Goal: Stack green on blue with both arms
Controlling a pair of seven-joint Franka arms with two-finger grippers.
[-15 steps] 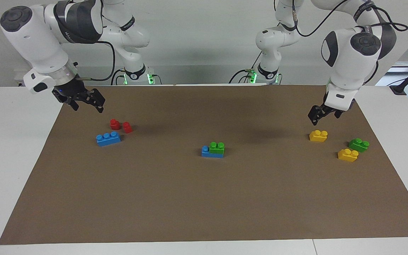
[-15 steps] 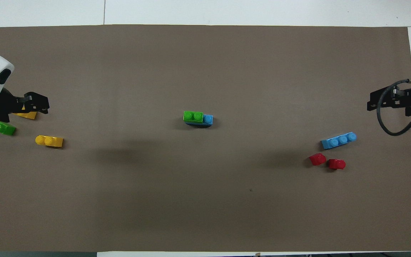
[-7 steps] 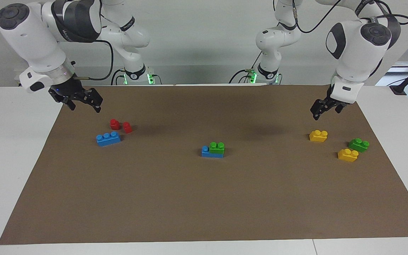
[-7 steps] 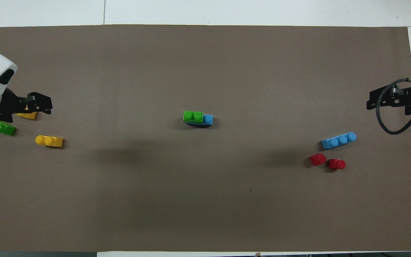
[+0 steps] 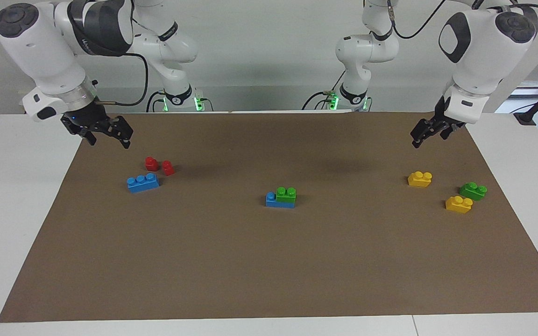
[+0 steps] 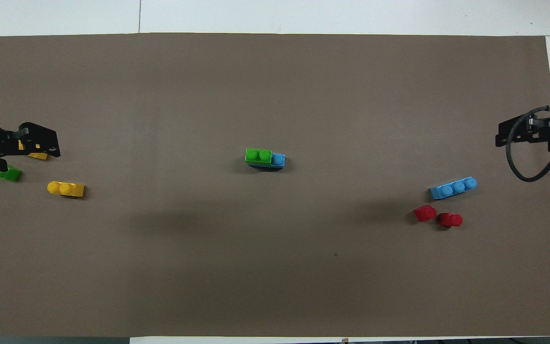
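Facing view: a small green two-stud plastic brick (image 5: 286, 196) sits on a blue three-stud plastic brick (image 5: 272, 200) mid-way across the brown paper mat (image 5: 269, 261); the left gripper (image 5: 430, 133) hangs spread and empty over the mat's edge at the left arm's end; the right gripper (image 5: 105, 133) hangs likewise at the right arm's end. Overhead view: the stack lies at the mat's centre; a second blue three-stud brick (image 6: 453, 187) lies near two red one-stud bricks (image 6: 437, 216); the left gripper overlaps a yellow two-stud brick (image 6: 38, 155).

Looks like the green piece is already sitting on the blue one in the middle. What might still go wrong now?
The green brick covers only one end of the blue brick, so a bump might tip it off. The left claw, empty, hangs above a yellow brick; dropping carelessly, it could knock it. The right claw, also empty, hovers near two red bricks.
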